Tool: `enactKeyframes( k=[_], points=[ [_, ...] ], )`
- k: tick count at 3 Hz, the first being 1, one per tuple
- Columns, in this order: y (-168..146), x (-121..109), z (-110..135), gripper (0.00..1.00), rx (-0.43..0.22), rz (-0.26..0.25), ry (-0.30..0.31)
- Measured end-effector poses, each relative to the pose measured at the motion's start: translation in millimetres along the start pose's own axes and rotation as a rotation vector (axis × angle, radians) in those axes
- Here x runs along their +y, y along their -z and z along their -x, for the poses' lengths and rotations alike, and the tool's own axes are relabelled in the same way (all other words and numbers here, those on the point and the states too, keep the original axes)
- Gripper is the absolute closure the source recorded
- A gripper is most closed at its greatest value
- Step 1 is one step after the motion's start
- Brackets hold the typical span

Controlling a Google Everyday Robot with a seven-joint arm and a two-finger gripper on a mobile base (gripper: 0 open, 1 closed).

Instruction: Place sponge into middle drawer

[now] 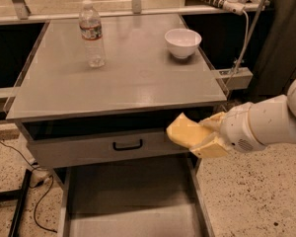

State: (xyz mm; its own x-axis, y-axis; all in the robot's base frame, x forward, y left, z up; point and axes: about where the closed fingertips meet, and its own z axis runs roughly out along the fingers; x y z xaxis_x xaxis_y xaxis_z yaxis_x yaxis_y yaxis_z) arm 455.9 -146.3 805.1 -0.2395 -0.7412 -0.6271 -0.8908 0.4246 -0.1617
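Flat grey cabinet top [128, 83] carries a clear plastic water bottle [92, 33] and a small white bowl [182, 42]. There's speckled floor [256, 196] all around and black cables [19, 201] on the left. The gripper [209, 135] hangs at the right front corner, pinching the pale-yellow foam sponge [185, 131] over the right side of the open wide grey metal middle drawer [128, 191]. The drawer's near end is cut off at the bottom edge.

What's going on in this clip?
The robot's end effector holds the sponge in front of the cabinet, just below its top and above the right side of the open middle drawer. The sponge is not yet in the drawer. A water bottle and a white bowl stand on the cabinet top.
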Motion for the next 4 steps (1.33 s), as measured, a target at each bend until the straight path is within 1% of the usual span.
enactKeyframes(
  k=[1, 2, 3, 4],
  points=[
    [-39.7, 7.2, -14.7, 1.00, 0.000, 0.055, -0.047],
    [-88.7, 19.2, -39.8, 1.00, -0.007, 0.111, -0.094],
    [-127.2, 34.8, -62.4, 1.00, -0.011, 0.111, -0.082],
    [-158.2, 55.6, -79.6, 1.00, -0.042, 0.073, -0.036]
  ],
)
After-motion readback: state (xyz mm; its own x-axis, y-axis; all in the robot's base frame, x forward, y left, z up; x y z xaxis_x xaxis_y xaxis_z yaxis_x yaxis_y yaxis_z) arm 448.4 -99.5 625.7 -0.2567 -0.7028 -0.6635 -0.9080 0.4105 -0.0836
